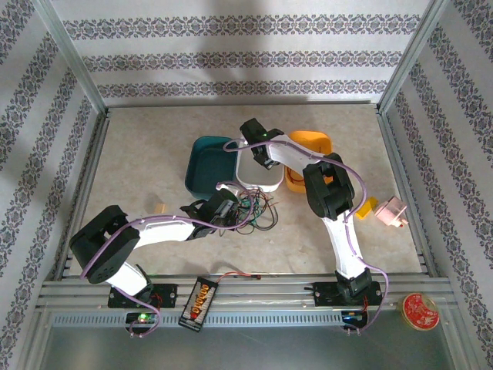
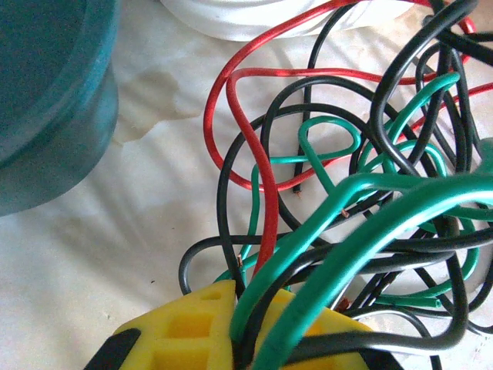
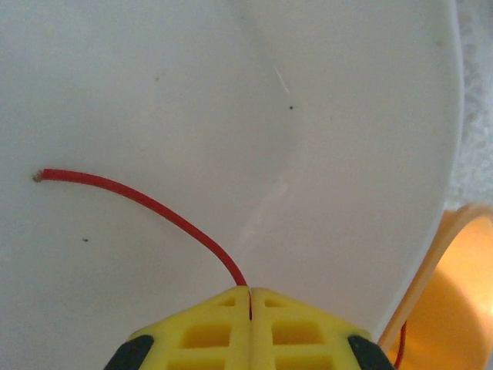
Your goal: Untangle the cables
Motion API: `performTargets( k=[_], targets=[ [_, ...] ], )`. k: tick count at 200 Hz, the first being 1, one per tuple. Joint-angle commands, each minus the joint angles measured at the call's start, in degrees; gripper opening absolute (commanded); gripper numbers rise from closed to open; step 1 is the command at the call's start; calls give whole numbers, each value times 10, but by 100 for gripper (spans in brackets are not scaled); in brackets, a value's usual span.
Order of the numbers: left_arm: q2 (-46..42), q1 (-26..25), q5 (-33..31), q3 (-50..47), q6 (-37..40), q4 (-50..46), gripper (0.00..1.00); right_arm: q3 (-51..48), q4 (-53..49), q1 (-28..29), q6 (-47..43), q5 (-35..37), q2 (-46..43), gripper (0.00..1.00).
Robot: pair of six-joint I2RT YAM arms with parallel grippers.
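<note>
Right wrist view — red cable (image 3: 154, 206) in closed right gripper (image 3: 250, 295)

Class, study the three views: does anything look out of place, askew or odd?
The cables lie in a knotted heap of red, green and black loops beside the teal tray, pinched by the left gripper. One red wire strays alone over the white tray, clamped in the right gripper.

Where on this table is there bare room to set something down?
Bare table: left of the teal tray, and the near strip in front of the cables. Crowded: the middle, around the cables, white tray and orange tray.
</note>
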Motion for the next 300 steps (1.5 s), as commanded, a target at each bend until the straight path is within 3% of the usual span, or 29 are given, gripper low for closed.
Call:
performTargets(
  k=[1,72,158,248,300],
  targets=[
    [9,5,3,20,12,-13,0,-9,7,-3,20,-11,-27,0],
    [24,5,6,41,17,-3,0,-106,49,-40,138,-99,-198,0],
    [57,5,32,60,17,13,0,-321,117,-218,332,-283,-396,0],
    [52,4,33,67,23,4,0,-392,148,-250,394,-294,-392,0],
    [39,4,25,40,11,18,0,-383,156,-258,396,-304,-353,0]
  ],
)
